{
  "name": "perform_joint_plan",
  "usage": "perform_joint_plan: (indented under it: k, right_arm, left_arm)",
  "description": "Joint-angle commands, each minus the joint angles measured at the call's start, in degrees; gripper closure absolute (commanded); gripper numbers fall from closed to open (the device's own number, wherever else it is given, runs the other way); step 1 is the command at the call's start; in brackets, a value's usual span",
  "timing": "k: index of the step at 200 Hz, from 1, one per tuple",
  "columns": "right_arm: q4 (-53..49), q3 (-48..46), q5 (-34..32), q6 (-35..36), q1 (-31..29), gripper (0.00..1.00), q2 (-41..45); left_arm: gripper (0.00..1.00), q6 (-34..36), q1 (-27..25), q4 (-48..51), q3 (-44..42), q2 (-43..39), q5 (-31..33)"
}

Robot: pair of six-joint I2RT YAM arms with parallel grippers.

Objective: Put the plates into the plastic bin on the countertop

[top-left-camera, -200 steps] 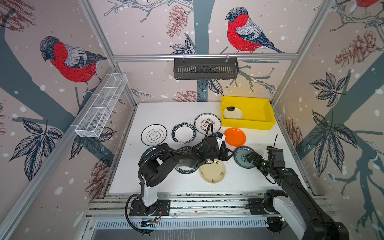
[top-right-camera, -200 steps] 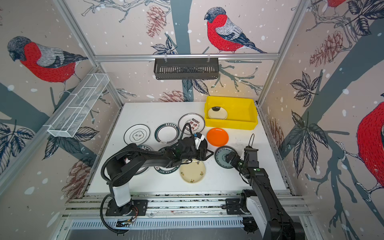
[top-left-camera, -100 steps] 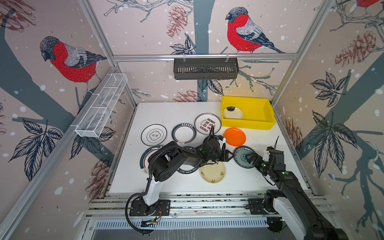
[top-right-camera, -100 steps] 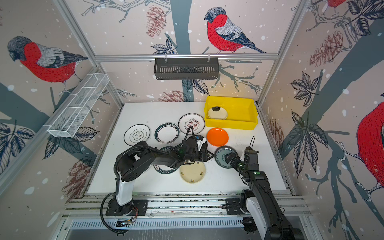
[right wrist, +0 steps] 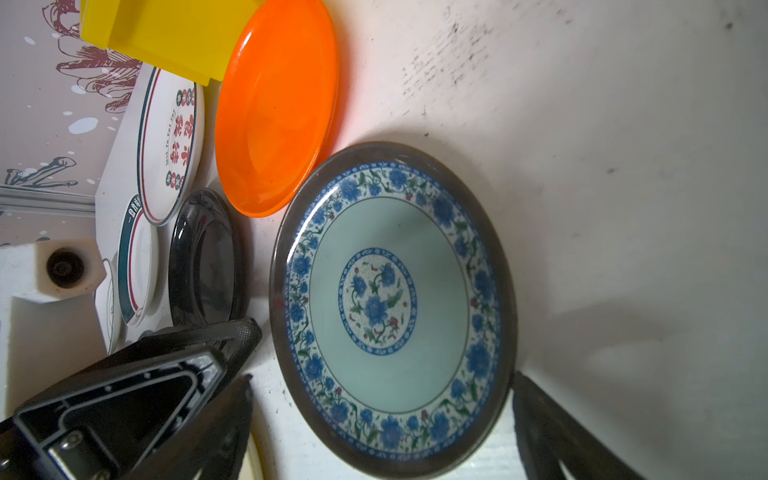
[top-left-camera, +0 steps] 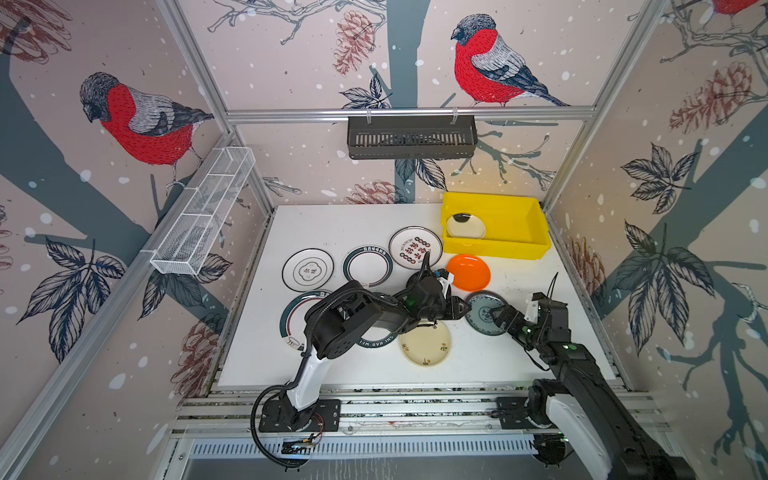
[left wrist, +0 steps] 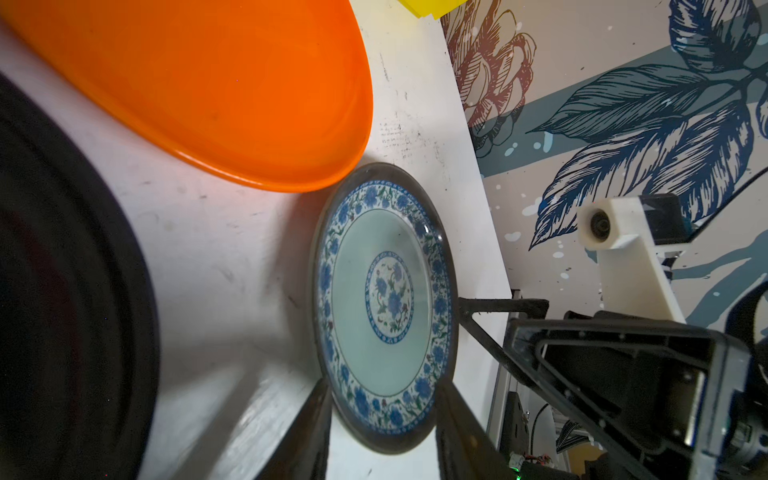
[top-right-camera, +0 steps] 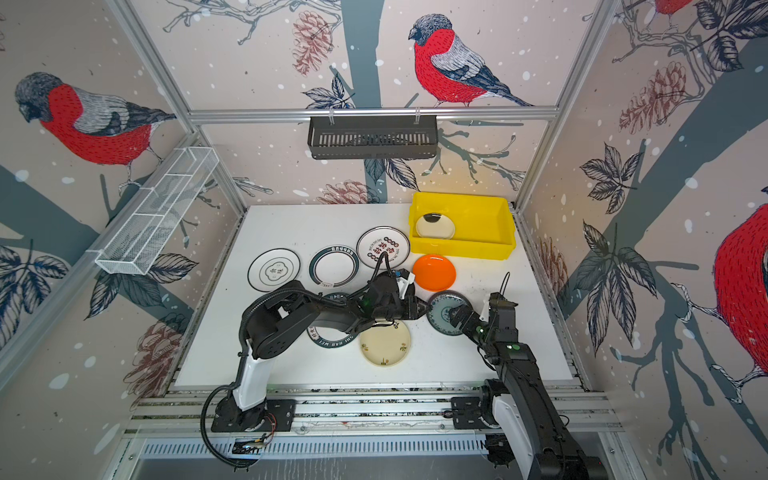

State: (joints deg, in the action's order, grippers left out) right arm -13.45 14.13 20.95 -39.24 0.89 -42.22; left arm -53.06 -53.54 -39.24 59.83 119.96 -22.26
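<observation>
A blue-patterned plate (top-left-camera: pixel 482 316) (top-right-camera: pixel 441 318) lies flat on the white countertop (top-left-camera: pixel 490 361). My left gripper (top-left-camera: pixel 460 309) (left wrist: pixel 382 419) reaches it from the left; its half-open jaws straddle the rim of the blue plate (left wrist: pixel 384 316). My right gripper (top-left-camera: pixel 498 316) (right wrist: pixel 382 436) comes from the right, open wide around the same plate (right wrist: pixel 390 307). An orange plate (top-left-camera: pixel 468 272) lies just behind. The yellow plastic bin (top-left-camera: pixel 494 248) at the back right holds one pale plate (top-left-camera: pixel 465 226). Several more plates lie left of these, among them a cream floral one (top-left-camera: pixel 424 344).
A black plate (right wrist: pixel 203 257) lies under the left wrist. A black slotted basket (top-left-camera: pixel 411 137) hangs on the back rail and a white wire mesh tray (top-left-camera: pixel 203 216) on the left wall. Aluminium rails (top-left-camera: pixel 415 405) edge the front.
My left arm has swung right and brought its gripper up to the blue plate's rim, with its jaws narrowing. The right gripper has stayed wide at the plate's other side.
</observation>
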Motion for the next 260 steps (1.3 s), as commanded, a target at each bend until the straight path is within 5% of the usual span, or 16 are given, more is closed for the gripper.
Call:
perform_joint_plan:
  k: [1,204,260]
  right_arm:
    - [1.0,0.0,0.9,0.0,0.0,0.04,0.1]
    - [0.6,0.7,0.5,1.5,0.0,0.04,-0.2]
    - [-0.3,1.1,0.0,2.2,0.1,0.04,-0.1]
  left_arm:
    - [0.59,-1.0,-0.3,-2.1,0.8,0.6,0.3]
    - [0.61,2.2,-1.2,5.2,3.3,-1.0,3.3]
    - [0.62,6.1,-1.2,12.4,4.3,-2.9,8.2]
